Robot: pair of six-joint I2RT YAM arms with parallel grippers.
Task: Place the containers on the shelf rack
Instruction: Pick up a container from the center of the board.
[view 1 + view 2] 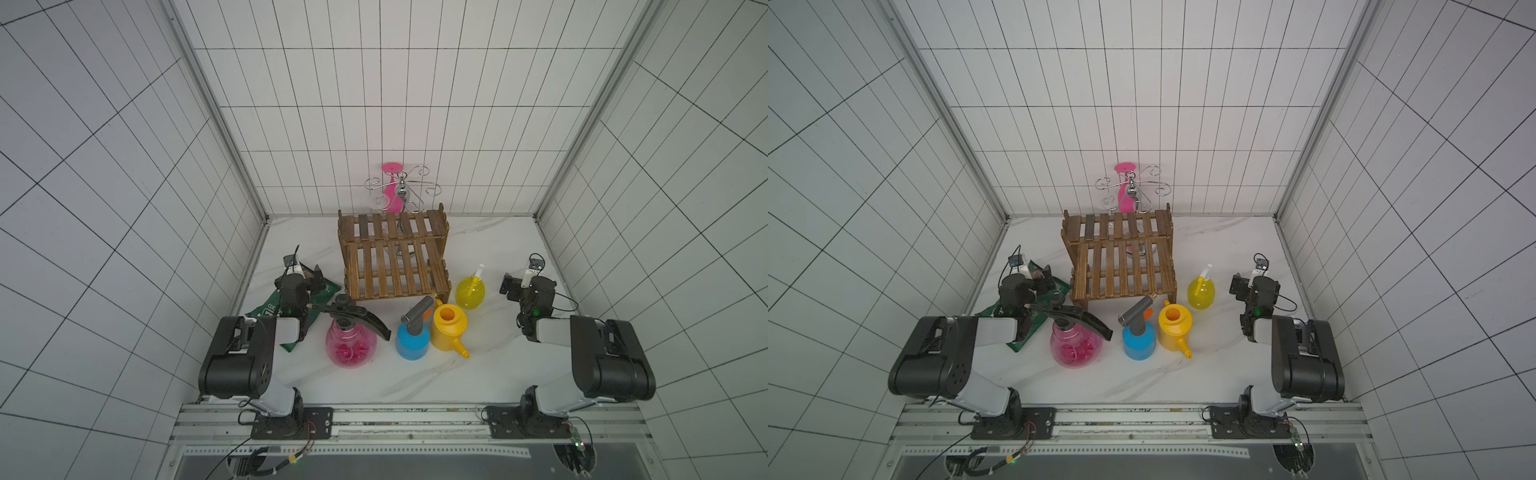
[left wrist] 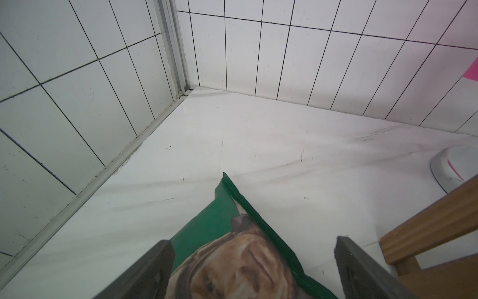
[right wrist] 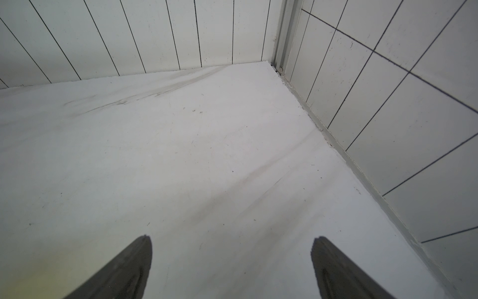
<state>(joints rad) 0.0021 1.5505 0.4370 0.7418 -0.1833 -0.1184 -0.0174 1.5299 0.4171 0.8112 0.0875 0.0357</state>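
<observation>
The brown slatted shelf rack (image 1: pixel 395 257) (image 1: pixel 1121 253) stands mid-table with both tiers bare. In front of it on the table stand the pink round sprayer with a black handle (image 1: pixel 351 345), the blue grey-headed sprayer (image 1: pixel 412 340) and the yellow watering can (image 1: pixel 449 328). The yellow trigger bottle (image 1: pixel 471 293) stands by the rack's right end. My left gripper (image 1: pixel 305 276) (image 2: pixel 253 242) hovers open over a green chip bag (image 2: pixel 232 259), left of the rack. My right gripper (image 1: pixel 524 282) (image 3: pixel 232 238) is open over bare table, right of the yellow bottle.
A chrome wire stand with curled arms (image 1: pixel 399 187) and a pink object (image 1: pixel 392 168) are behind the rack, against the back wall. Tiled walls close in the left, right and far sides. The rack's wooden corner (image 2: pixel 426 227) is close beside my left gripper.
</observation>
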